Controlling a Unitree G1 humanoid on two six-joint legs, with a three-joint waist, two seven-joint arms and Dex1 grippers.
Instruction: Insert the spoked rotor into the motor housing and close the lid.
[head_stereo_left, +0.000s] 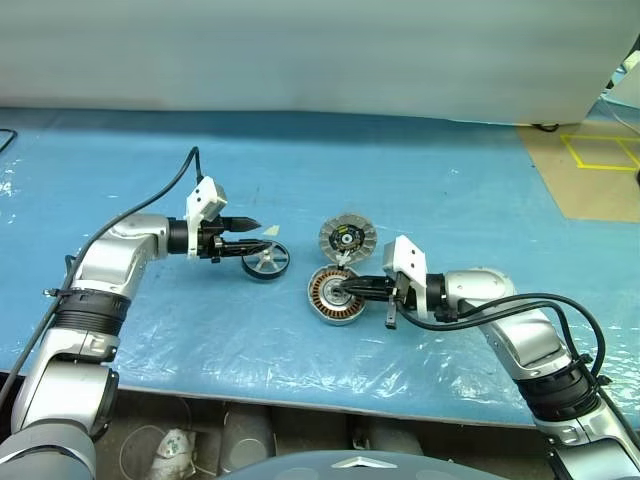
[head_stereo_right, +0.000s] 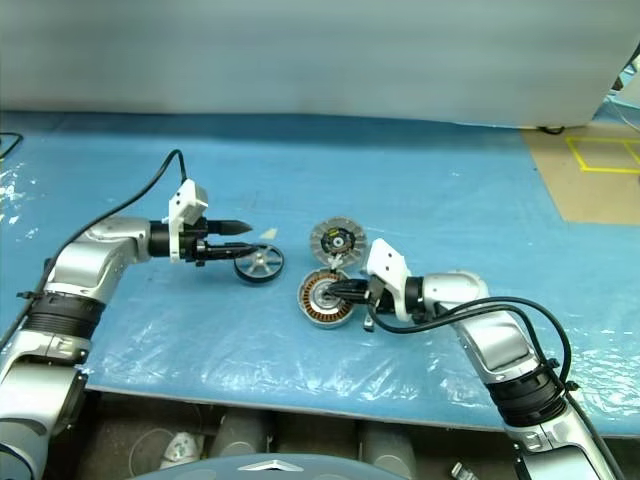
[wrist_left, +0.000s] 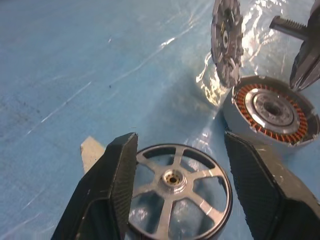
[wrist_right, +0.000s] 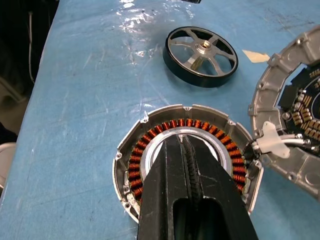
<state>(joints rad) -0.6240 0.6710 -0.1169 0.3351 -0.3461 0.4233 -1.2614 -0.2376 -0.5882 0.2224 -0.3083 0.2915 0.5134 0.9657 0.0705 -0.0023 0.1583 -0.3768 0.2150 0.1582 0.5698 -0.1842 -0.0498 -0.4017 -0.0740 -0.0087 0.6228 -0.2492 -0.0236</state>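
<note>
- We look down on a work surface covered by a bright blue sheet under crinkled, glossy clear plastic.
- The spoked rotor lies flat on the sheet: a thin black ring around pale brushed-metal spokes and a small round hub.
- Our left gripper hangs over the rotor. Its two black, wedge-shaped fingers, with finely ribbed inner faces, stand apart on either side of the ring; we cannot tell whether they touch it.
- The motor housing sits to the rotor's right, near but apart: a shallow round puck of grey cast metal, with a ring of copper-orange windings around a smooth silver centre.
- Our right gripper has its black fingers pressed together, toothed edges meeting, with the tips over the housing's silver centre.
- The lid stands open just behind the housing, joined at the rim, its inner face showing grey radial segments and a dark centre.
- A small pale scrap lies beside the rotor.
</note>
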